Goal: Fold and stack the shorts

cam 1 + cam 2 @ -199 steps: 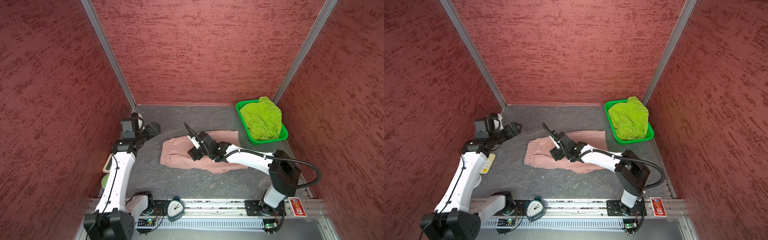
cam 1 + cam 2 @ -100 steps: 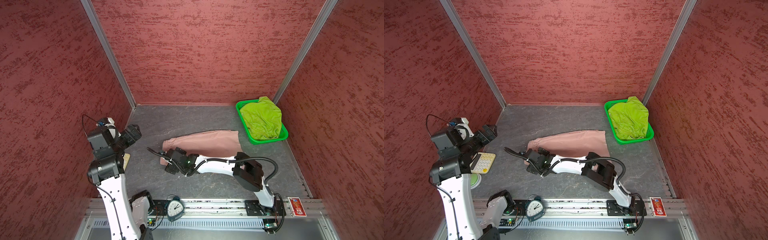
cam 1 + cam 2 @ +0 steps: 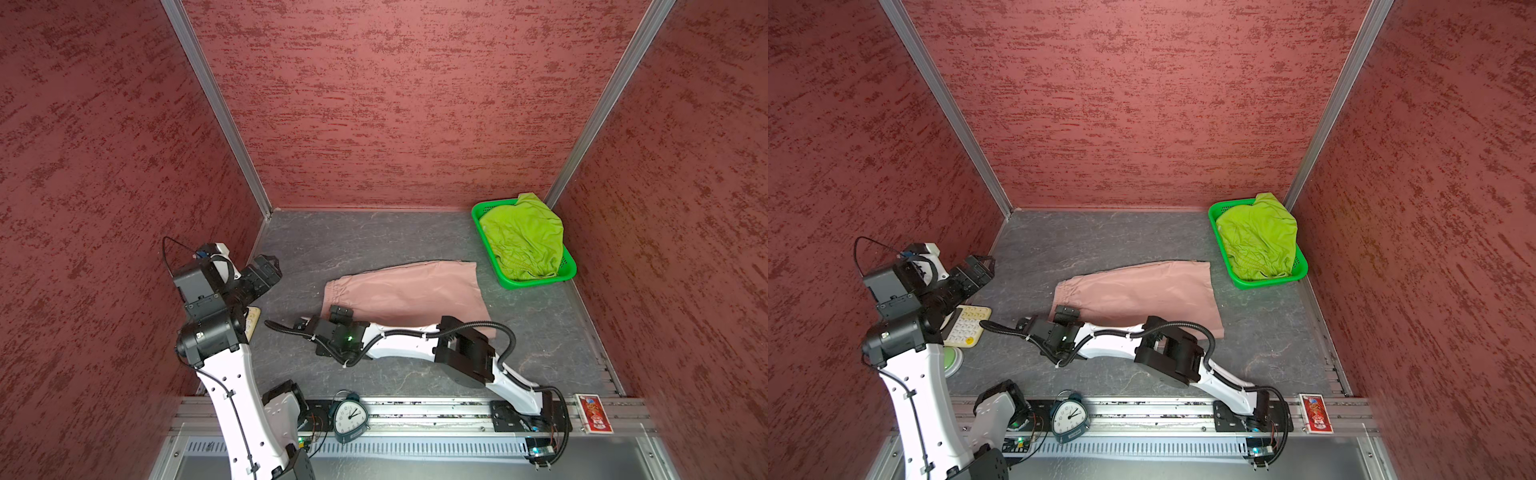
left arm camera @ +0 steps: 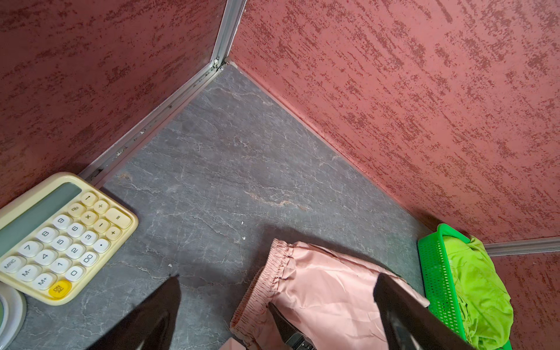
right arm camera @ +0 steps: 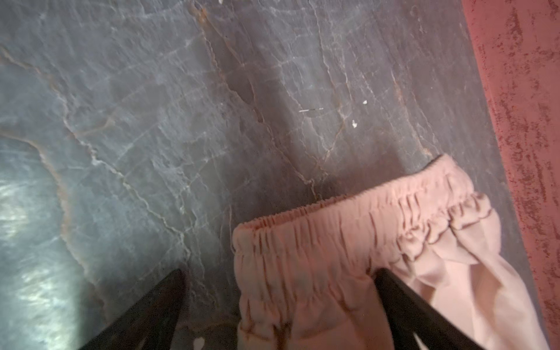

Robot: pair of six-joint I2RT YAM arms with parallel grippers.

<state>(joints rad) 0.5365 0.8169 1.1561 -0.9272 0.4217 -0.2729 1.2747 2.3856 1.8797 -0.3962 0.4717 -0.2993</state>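
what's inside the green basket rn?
Lime green shorts, crumpled, heaped above the basket rim. The basket floor and anything beneath the cloth are covered.

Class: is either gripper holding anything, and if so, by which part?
Nothing is held. The left gripper and right gripper both stand open; the pink shorts lie free on the table.

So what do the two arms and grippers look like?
The left arm and right arm share white shells and black joint housings. A black corrugated cable loops along the right arm, a thin black wire arches over the left wrist, and a green light glows at the right wrist. The left gripper and right gripper have tapering black fingers.
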